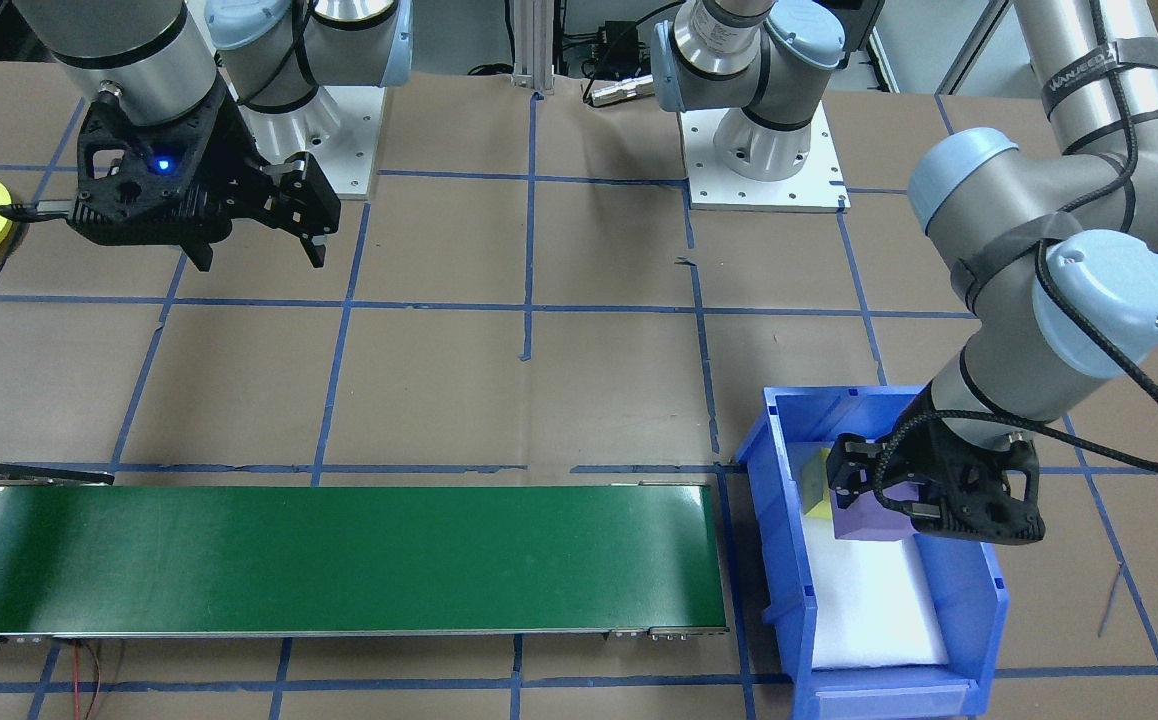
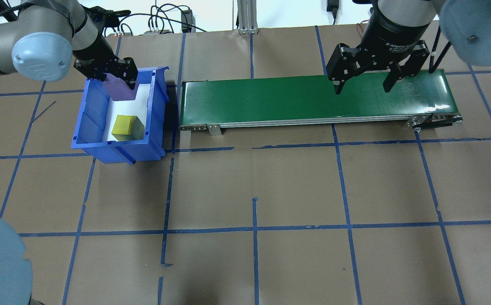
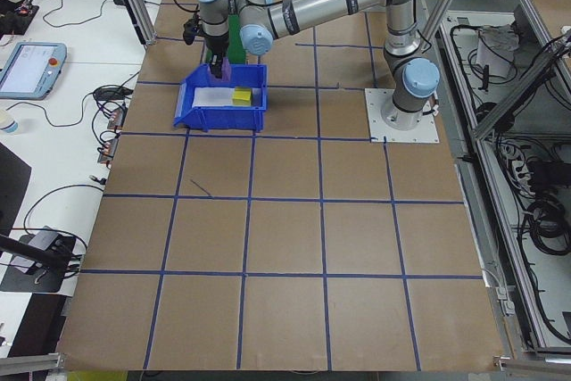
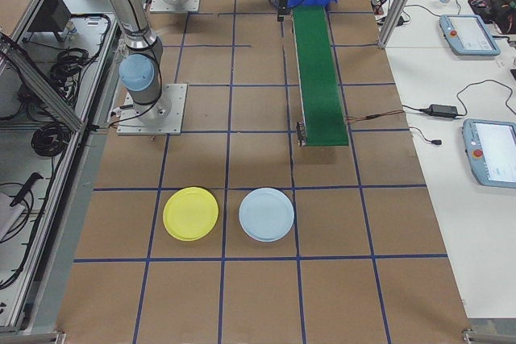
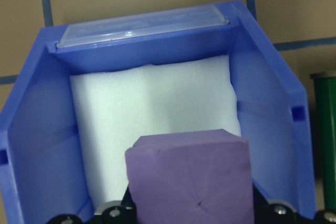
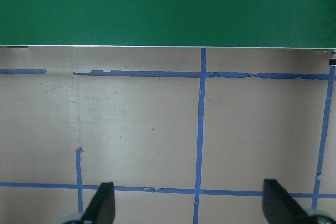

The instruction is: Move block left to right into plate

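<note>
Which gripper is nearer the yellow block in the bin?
Left. The left gripper is above the blue bin, holding the purple block beside the yellow block; the right gripper hangs open by the conveyor's middle.

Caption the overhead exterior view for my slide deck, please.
Left pincer grips a purple block over the blue bin holding a yellow block; right pincer waits open beside the conveyor.

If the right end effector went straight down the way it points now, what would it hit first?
Probably the bare table paper just beside the green conveyor belt. The right end effector is open and empty, and its wrist view shows only paper and tape below, though the overhead view leaves depth unclear.
</note>
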